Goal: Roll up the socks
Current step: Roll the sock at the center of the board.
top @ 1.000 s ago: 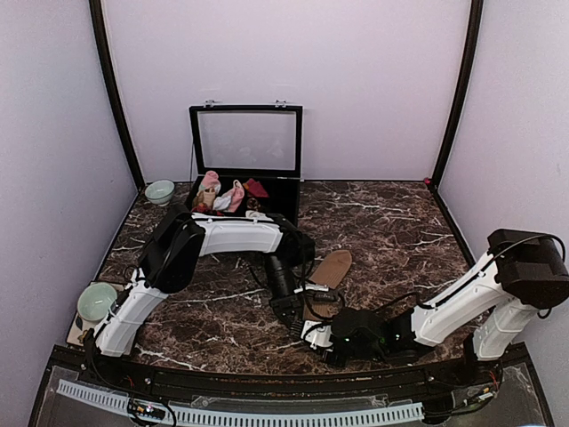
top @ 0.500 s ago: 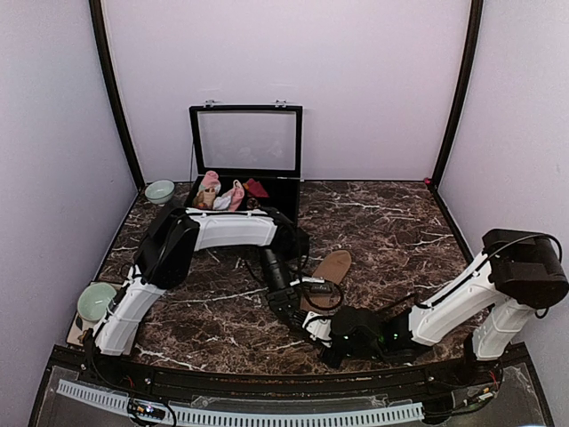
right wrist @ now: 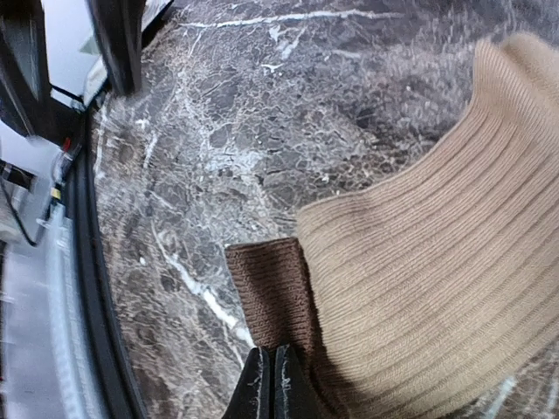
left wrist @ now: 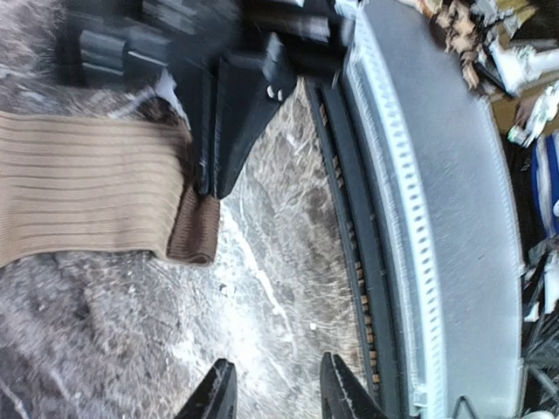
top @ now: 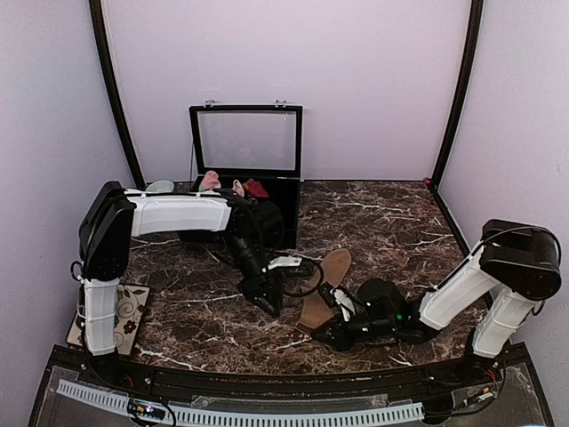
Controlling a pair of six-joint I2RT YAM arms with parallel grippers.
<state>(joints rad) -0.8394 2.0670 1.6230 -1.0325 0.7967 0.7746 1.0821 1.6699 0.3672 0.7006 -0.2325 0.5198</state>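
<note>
Two slim black fingers of the right gripper (right wrist: 270, 371) are pressed together, tips at the outer edge of the dark brown cuff (right wrist: 272, 292) of the tan-brown ribbed fabric sock (right wrist: 419, 253). I cannot tell whether any fabric is caught between them. The left wrist view shows the same fingers coming down where the cuff meets the ribbed tan part. The sock lies flat on the dark brown marble table (top: 400, 231), near the middle of it, with its cuff toward the front edge and its rounded toe pointing away.

The left gripper (left wrist: 276, 374) stands with its fingers spread and nothing between them. It is over bare marble between the cuff and the front edge, just beside the sock but not touching it.

From above, the right gripper's black body covers the near end of the sock. Small green lights (top: 404, 316) glow on that wrist. A loop of black cable (top: 302, 267) hangs from the left arm, close to the sock's left side.

A pale perforated rail (top: 240, 414) runs along the front edge. At the back stands an open black case with a clear lid (top: 244, 140), holding pink-and-white bundles (top: 210, 180) and a dark red bundle (top: 256, 187). The left arm crosses in front of the case and hides most of a pale green bowl (top: 161, 185). A cream floral-patterned mat (top: 129, 307) lies at the table's left side.
</note>
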